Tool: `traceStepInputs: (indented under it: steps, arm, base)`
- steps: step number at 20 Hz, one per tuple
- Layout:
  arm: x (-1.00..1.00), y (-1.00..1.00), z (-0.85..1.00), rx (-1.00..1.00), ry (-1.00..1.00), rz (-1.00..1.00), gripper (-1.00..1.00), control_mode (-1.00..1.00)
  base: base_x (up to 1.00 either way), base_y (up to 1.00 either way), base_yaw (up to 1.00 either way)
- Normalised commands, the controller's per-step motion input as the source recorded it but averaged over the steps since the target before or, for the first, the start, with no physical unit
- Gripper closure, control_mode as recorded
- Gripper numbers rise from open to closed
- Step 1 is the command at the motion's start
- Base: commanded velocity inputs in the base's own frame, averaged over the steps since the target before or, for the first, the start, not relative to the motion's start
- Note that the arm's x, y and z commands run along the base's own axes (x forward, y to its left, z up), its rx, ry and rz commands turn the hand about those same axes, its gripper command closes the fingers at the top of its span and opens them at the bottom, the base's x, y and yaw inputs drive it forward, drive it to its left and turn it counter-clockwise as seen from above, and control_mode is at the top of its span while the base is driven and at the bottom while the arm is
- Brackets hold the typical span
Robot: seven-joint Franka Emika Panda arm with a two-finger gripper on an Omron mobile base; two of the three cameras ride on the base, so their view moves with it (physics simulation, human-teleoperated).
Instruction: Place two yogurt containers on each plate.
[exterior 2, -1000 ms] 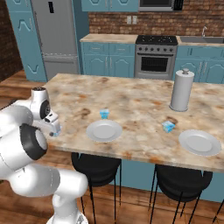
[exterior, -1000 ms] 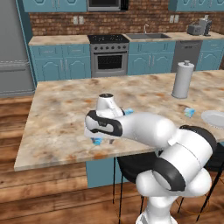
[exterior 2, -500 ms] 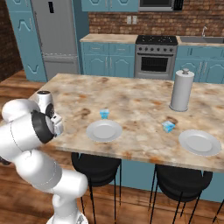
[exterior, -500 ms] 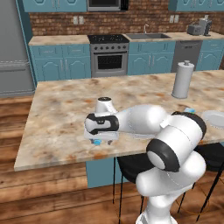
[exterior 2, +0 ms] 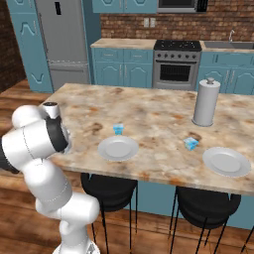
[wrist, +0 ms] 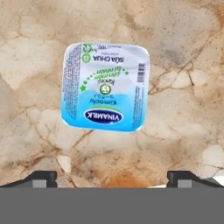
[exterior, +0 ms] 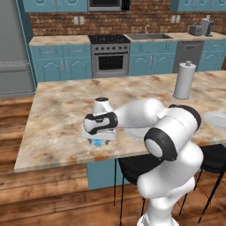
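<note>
Open gripper (wrist: 112, 177) hangs over sealed yogurt container (wrist: 105, 86); both plates (exterior 2: 118, 148) bare.

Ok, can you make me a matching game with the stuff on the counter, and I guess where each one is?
Things:
1. paper towel roll
2. yogurt cup in the hand view
3. left plate
4. stove

Places:
A. under the open jaws
B. against the back wall
C. standing upright on the counter
D. just in front of a blue cup

Pairs: 1-C, 2-A, 3-D, 4-B
</note>
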Motion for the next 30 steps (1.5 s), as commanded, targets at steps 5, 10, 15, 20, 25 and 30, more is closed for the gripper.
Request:
traceStepInputs:
  steps: [5, 10, 15, 20, 25, 30]
  arm:
    - [0.17, 0.01, -0.06, 0.0, 0.0, 0.0, -1.0, -1.0]
    - [0.16, 0.0, -0.21, 0.0, 0.0, 0.0, -1.0, -1.0]
    - [0.08, 0.0, -0.26, 0.0, 0.01, 0.0, -1.0, -1.0]
    - [0.14, 0.0, -0.17, 0.0, 0.0, 0.0, -1.0, -1.0]
    - [0.19, 0.01, -0.08, 0.0, 0.0, 0.0, -1.0, -1.0]
    - [0.16, 0.04, -0.01, 0.0, 0.0, 0.0, -1.0, -1.0]
  base:
    - [0.0, 0.0, 0.0]
    - [0.0, 0.0, 0.0]
    - [0.0, 0.0, 0.0]
    - [0.0, 0.0, 0.0]
    - [0.0, 0.0, 0.0]
    - [0.0, 0.0, 0.0]
